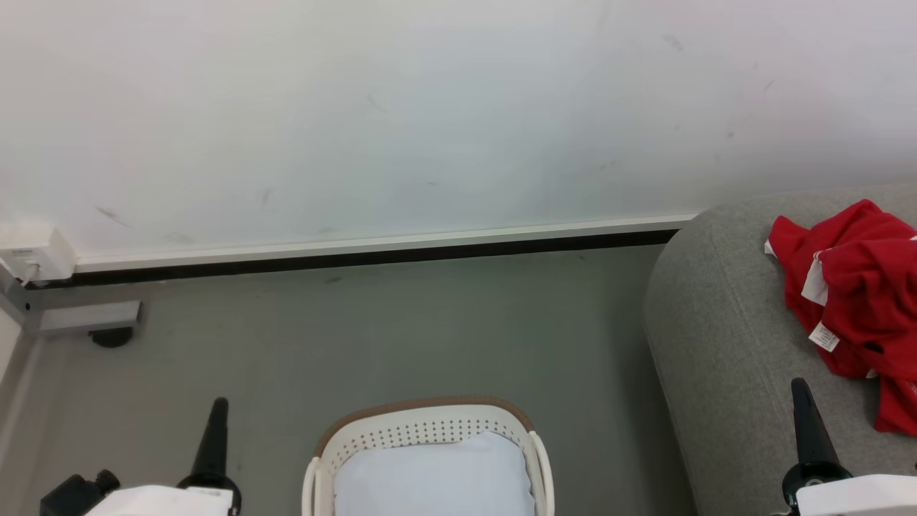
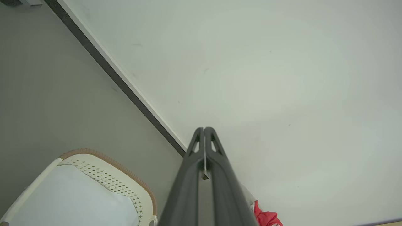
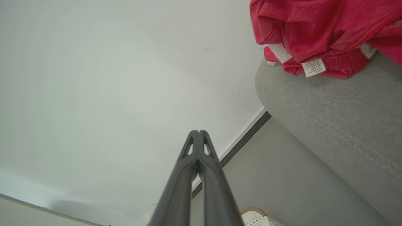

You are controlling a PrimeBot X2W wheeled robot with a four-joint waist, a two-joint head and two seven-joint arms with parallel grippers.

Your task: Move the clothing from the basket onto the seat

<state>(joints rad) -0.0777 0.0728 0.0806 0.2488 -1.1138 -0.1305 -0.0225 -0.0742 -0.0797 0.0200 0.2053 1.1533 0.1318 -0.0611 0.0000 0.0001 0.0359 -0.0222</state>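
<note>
Head view: the clothing point(image 1: 856, 287), judged soft, light and limp, lies heaped on the seat point(image 1: 716, 351), apart from the basket point(image 1: 430, 428); pinch a raised fold; left gripper point(image 1: 218, 408) and right gripper point(image 1: 801, 393) are pressed together, empty

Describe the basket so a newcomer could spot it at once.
From the grey sofa on the right, look left to the floor: the basket stands at the head view's bottom edge. It alone is cream, perforated and brown-rimmed, with a pale liner inside.
</note>
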